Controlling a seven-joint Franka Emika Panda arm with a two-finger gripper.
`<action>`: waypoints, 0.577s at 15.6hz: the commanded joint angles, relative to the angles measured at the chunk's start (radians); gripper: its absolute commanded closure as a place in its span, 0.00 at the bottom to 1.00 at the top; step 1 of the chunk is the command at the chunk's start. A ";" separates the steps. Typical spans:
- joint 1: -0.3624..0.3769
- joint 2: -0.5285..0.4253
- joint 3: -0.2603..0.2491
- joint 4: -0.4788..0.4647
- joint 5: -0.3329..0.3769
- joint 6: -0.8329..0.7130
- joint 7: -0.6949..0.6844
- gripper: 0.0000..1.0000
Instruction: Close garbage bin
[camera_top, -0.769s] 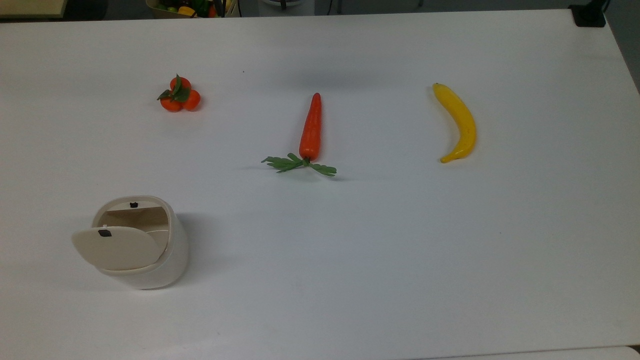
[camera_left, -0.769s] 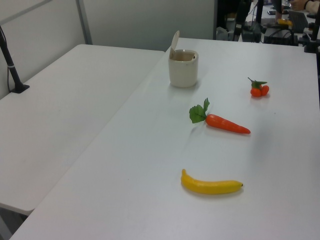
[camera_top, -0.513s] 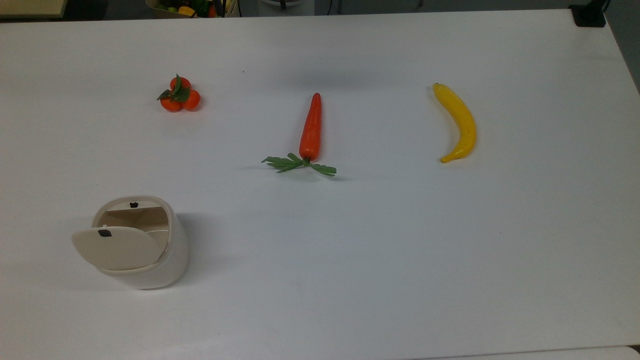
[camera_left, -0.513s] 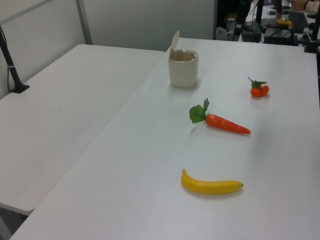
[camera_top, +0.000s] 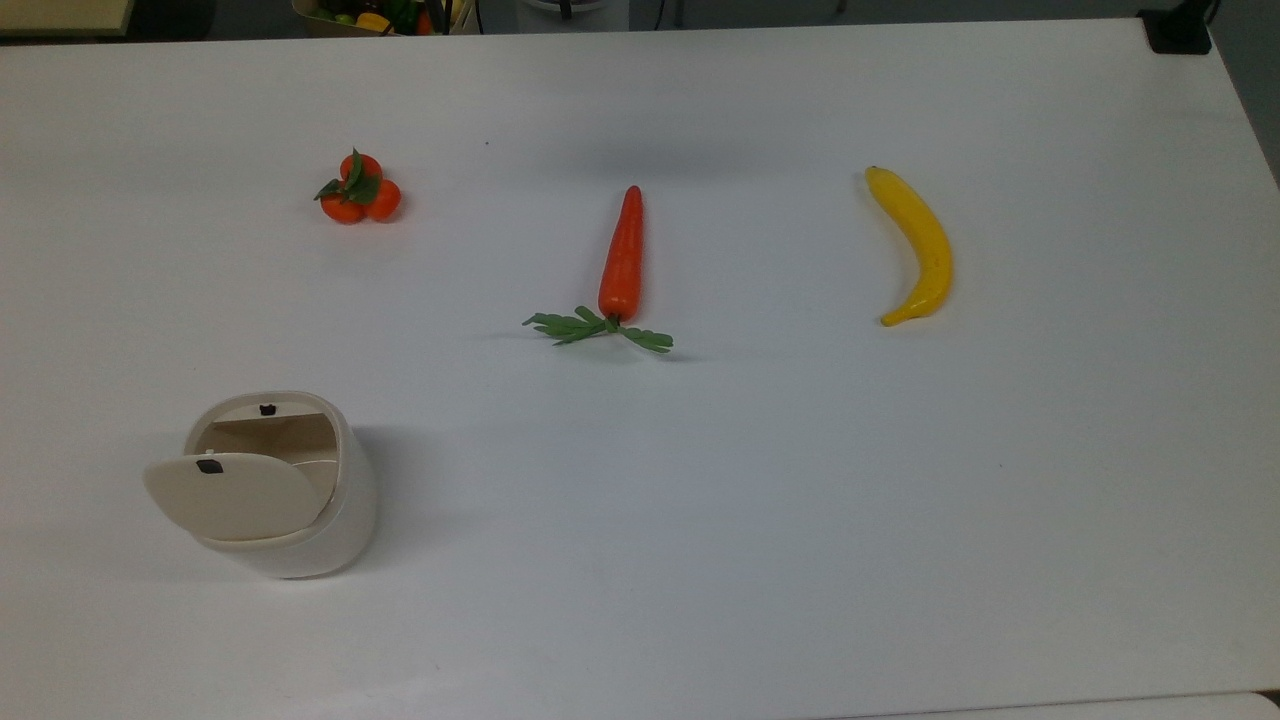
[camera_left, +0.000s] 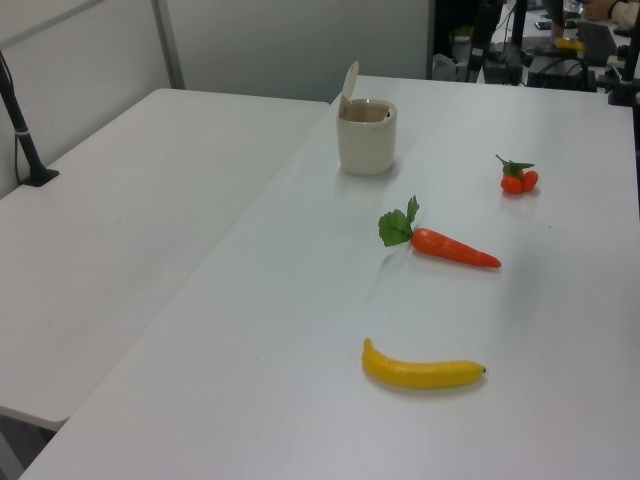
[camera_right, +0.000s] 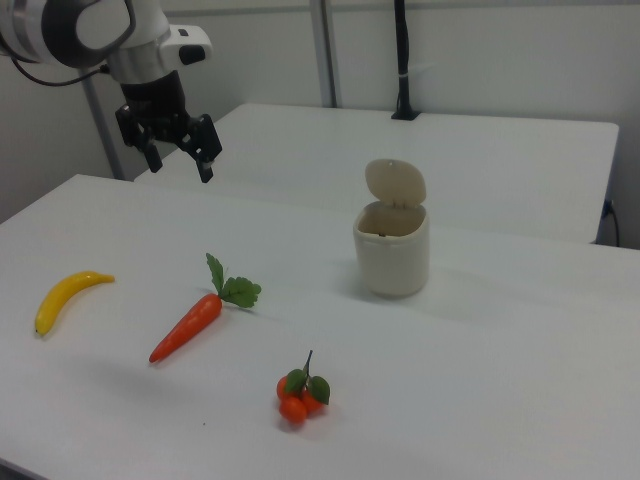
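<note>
The cream-white plastic garbage bin (camera_right: 391, 250) stands on the white counter (camera_right: 480, 380), beige lid (camera_right: 395, 182) raised. The black pincer (camera_right: 178, 152) hangs spread wide, empty, above the counter, well apart from the bin.

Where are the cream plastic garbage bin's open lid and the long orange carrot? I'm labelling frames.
lid (camera_right: 395, 182), right view, middle of its raised flap
carrot (camera_top: 622, 255), top view, mid orange body

White arm (camera_right: 90, 30), seemingly black pincer (camera_right: 180, 160).
</note>
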 joint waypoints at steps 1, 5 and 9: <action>0.001 -0.008 -0.004 -0.018 -0.002 0.045 -0.034 0.26; -0.002 -0.006 -0.004 -0.020 0.009 0.054 -0.039 0.75; -0.002 -0.006 -0.004 -0.020 0.020 0.055 -0.039 0.99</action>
